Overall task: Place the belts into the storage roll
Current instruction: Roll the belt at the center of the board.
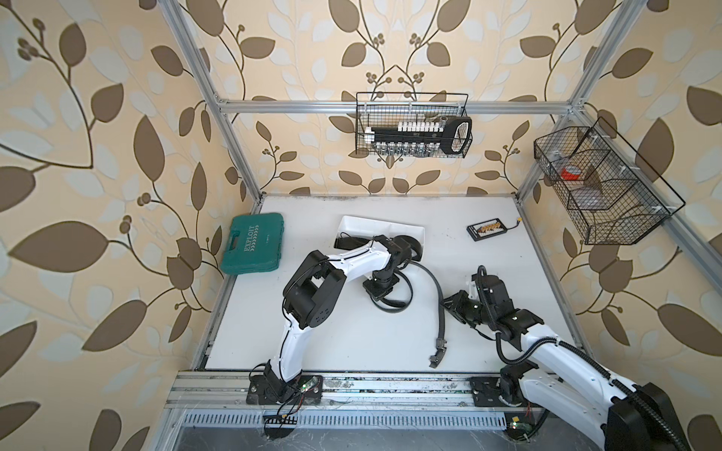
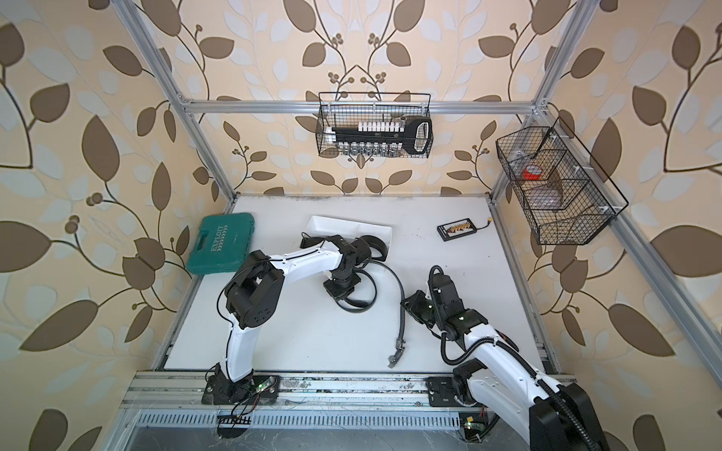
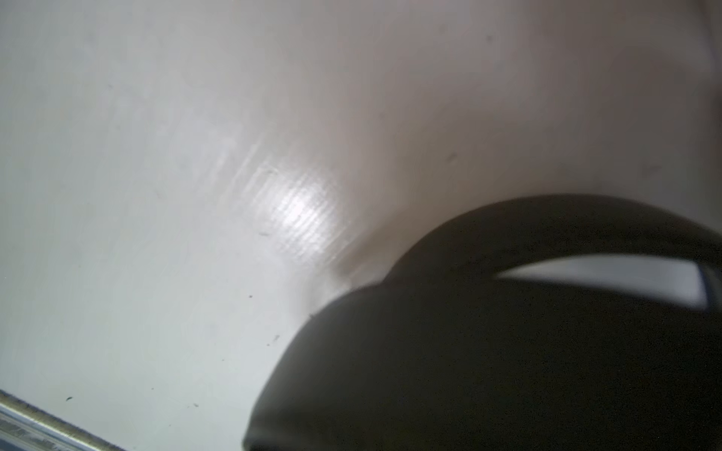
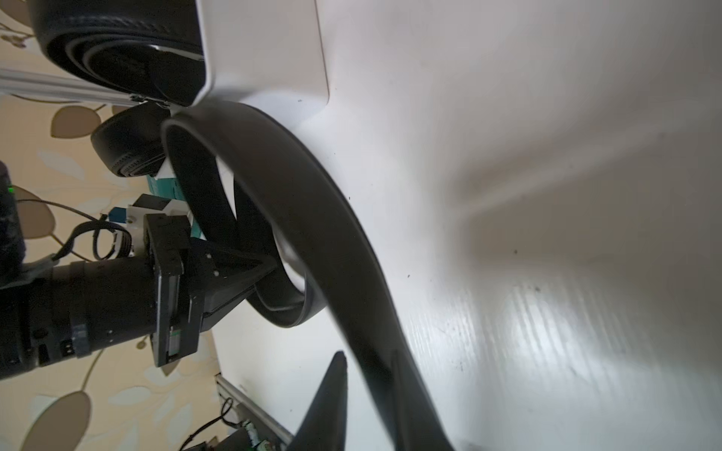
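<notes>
Closest to the lens, the loose belt [image 3: 508, 351] fills much of the left wrist view as a dark blur, because the left gripper [image 4: 269, 265] is clenched on its inner loop, low over the table [image 1: 312, 332]. From that half-made coil the strap arcs outward and runs to its buckle [image 1: 438, 351], which lies flat near the table's front edge. Beside the straight run, the right gripper [image 4: 367, 355] has its jaws parted with the strap passing between them and nothing pinched. Just behind the left gripper lies the storage roll [image 1: 371, 226], with 2 belts apparently inside: the nearer coil [image 4: 117, 50] and the farther coil [image 4: 129, 156]. Judging by its bends, the strap is light, limp along its length yet springy, so the coil will likely unwind if let go, and its smooth face may slip. The best hold looks to be across the flat, clamping several turns together, with the heavier buckle end guided in last.
</notes>
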Tool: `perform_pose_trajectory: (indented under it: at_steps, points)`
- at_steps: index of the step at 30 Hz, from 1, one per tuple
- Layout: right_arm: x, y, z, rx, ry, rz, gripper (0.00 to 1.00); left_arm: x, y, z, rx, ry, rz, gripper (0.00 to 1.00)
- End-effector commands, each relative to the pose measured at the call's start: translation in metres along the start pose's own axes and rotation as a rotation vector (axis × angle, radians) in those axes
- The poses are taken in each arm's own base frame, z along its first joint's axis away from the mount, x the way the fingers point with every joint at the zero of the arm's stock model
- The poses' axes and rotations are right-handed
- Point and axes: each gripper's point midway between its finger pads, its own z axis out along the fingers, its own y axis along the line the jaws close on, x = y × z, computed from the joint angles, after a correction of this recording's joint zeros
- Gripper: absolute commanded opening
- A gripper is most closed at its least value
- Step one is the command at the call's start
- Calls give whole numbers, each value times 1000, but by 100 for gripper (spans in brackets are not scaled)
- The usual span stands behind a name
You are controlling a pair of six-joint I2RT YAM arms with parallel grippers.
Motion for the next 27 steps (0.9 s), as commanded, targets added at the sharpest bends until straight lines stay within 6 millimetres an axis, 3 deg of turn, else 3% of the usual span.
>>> perform_pose_trajectory:
  at_steps: [1,3,7,11,16,19,23,25,27]
  points:
    - [14,-2,3,-4,45,23,38,12,-8,5,-4,32,8,0]
    - [15,2,2,-15,56,-3,50,14,-10,6,1,35,12,0]
    - [17,-7,-1,45,69,-73,51,14,-10,3,8,26,21,0]
    - [33,-28,6,120,135,-103,40,11,-9,0,13,13,26,0]
    - [55,-31,17,142,197,-131,26,12,-10,0,18,20,31,0]
    - [71,-22,24,110,226,-117,21,12,-10,0,19,20,37,0]
    - [89,13,34,22,234,-96,19,10,-7,1,13,21,39,0]
    - [90,37,39,-23,215,-83,19,9,-6,1,16,25,42,0]
    - [87,43,41,16,191,-95,20,5,-5,-2,19,46,32,0]
